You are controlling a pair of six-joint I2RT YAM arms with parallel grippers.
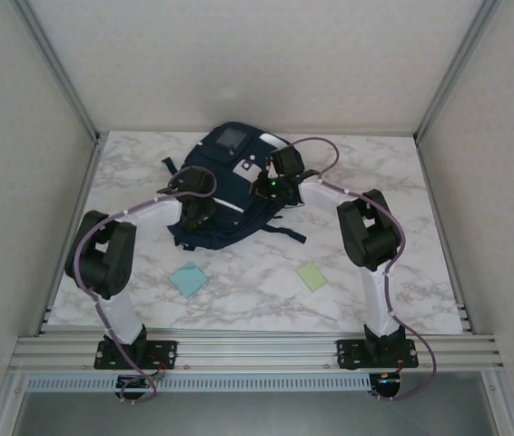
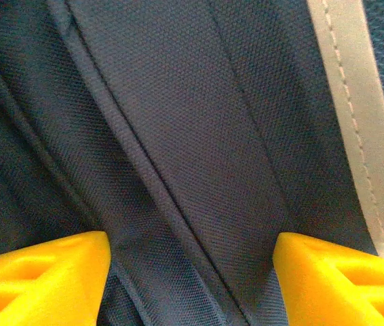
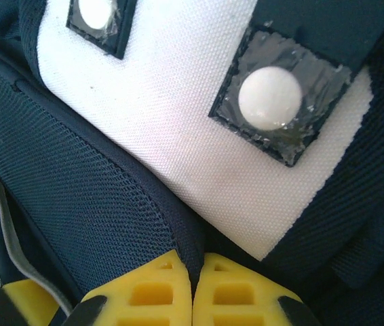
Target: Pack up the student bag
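Student bag (image 1: 225,191) lies at the far middle of the tabletop (image 1: 402,227), its long axis running near to far, directly under both claws. Left claw (image 2: 192,272) stands open, pressed onto a dark fabric band. Right claw (image 3: 192,292) is closed just beside the white patch (image 3: 165,122). Whether it nips any fabric is hidden, and the bag's opening cannot be made out.

the overhead view is evenly and softly lit, with only faint shadows under the arms (image 1: 103,254) on the table (image 1: 402,272). the wrist views are bright and very close: the student bag (image 2: 199,136) weave is sharp, the yellow fingers (image 2: 43,278) look soft, a shiny patch (image 3: 314,88) gives small glare.
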